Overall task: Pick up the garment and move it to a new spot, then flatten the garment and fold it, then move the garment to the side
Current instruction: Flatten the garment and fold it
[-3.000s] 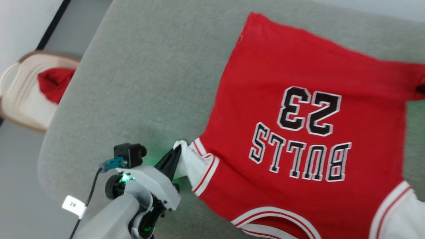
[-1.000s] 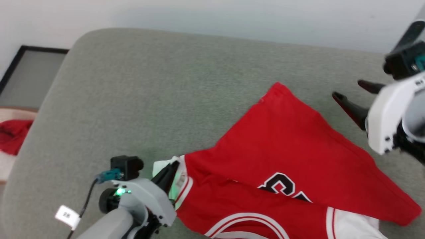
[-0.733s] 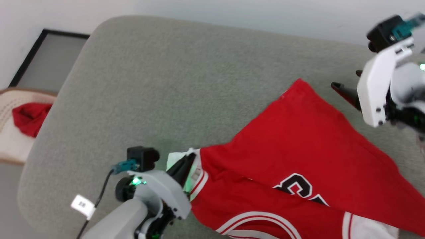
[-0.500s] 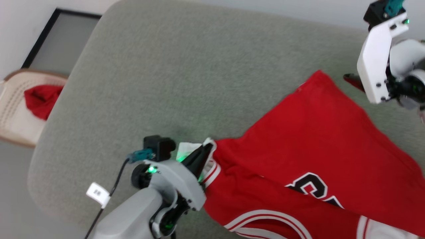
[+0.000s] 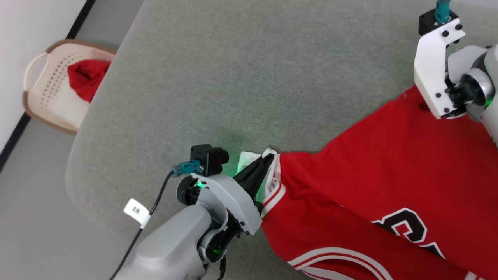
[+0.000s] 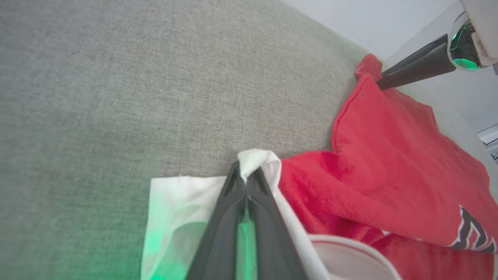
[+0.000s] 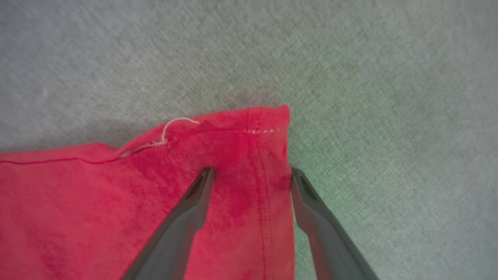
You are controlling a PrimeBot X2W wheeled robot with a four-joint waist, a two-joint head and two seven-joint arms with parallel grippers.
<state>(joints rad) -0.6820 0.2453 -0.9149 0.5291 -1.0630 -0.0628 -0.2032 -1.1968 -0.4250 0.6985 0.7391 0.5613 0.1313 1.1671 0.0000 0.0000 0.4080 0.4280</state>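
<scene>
A grey-green upholstered surface (image 5: 233, 77) with a rounded corner is taking up most of the head view; a grey floor (image 5: 31, 225) is running beside it to the left, and a white wall (image 5: 27, 35) is meeting that floor along a black strip (image 5: 11, 136); a white perforated basket (image 5: 42, 97) is sitting on the floor against the wall, just off the surface's edge, with a plain red cloth bundle (image 5: 83, 76) lying inside it.

The garment (image 5: 369, 175) is lying on the right part of the surface, rumpled and partly doubled over, its black lettering (image 5: 408, 229) showing only in part and its striped trim (image 5: 274, 194) facing the left arm.

The left arm's pale forearm is rising from the bottom of the head view and angling up to the right; the left gripper (image 6: 244, 179) is lying low over the surface with its fingers clenched together, pinching a fold of the white sleeve (image 6: 179, 202); a green glow is falling on the cloth beneath it.

The right arm is coming in from the upper right and pointing down at the garment's far red corner; the right gripper (image 7: 251, 173) is standing with its fingers spread wide, one finger over the red cloth and the other at its hemmed edge, grasping nothing.
</scene>
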